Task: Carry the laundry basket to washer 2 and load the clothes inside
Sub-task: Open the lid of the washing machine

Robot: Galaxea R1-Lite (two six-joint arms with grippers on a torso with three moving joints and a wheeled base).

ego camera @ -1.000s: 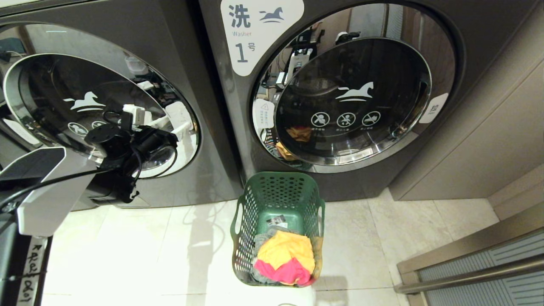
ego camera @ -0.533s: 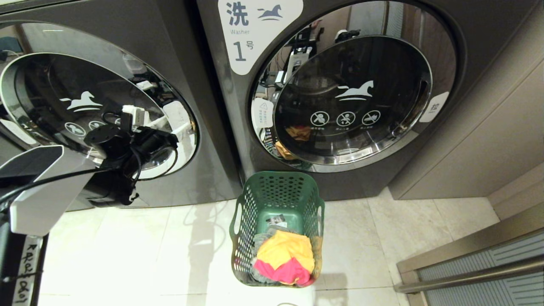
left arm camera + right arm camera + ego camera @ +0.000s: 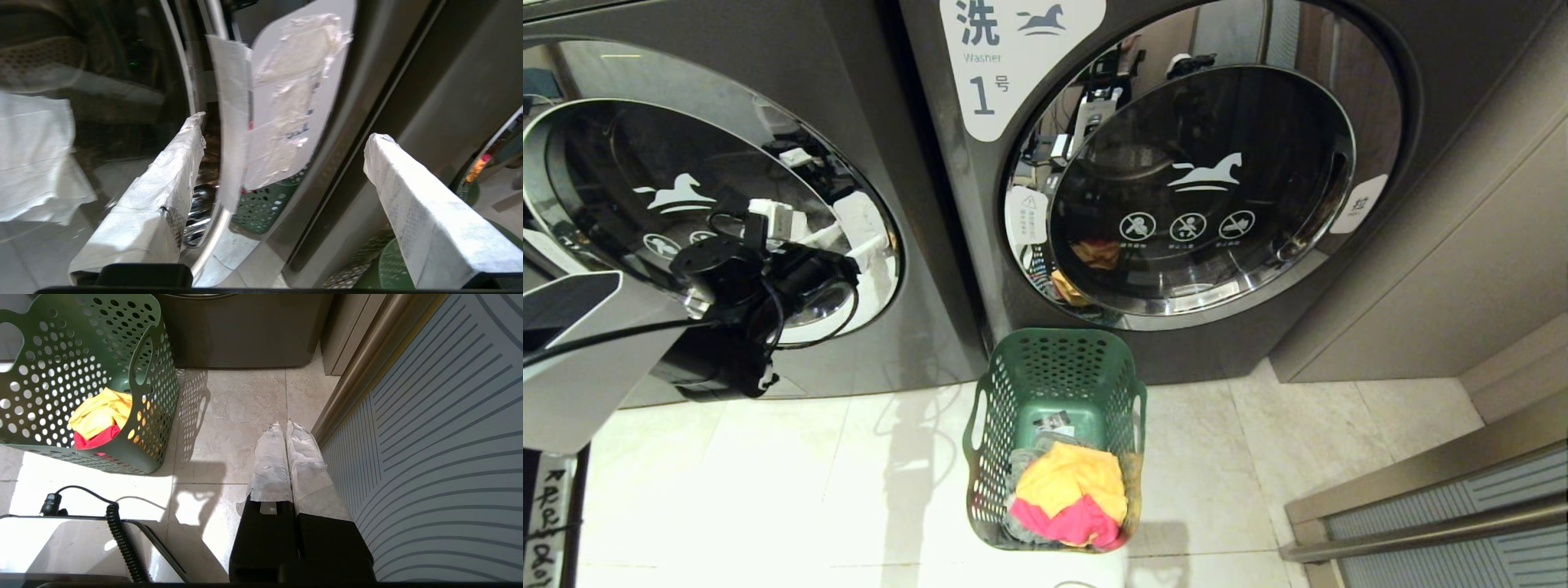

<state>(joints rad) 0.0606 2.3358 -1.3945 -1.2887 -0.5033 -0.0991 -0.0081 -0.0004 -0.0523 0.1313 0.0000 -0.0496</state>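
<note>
white label (image 3: 1013, 57) on right washer (image 3: 1176, 163): "洗", "washer", "1号", horse logo. door tab (image 3: 1356, 204): "拉". handwriting on arm tape (image 3: 543, 523) unreadable.

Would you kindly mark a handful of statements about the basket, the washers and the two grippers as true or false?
1. The laundry basket stands on the floor in front of the washer labelled 1. True.
2. The basket is empty. False: yellow and pink clothes lie in it.
3. The left gripper is open, at the edge of the left washer's door. True.
4. The right gripper holds a garment. False: it is shut on nothing, pointing at the floor tiles.
5. The door of the washer labelled 1 is shut. True.
</note>
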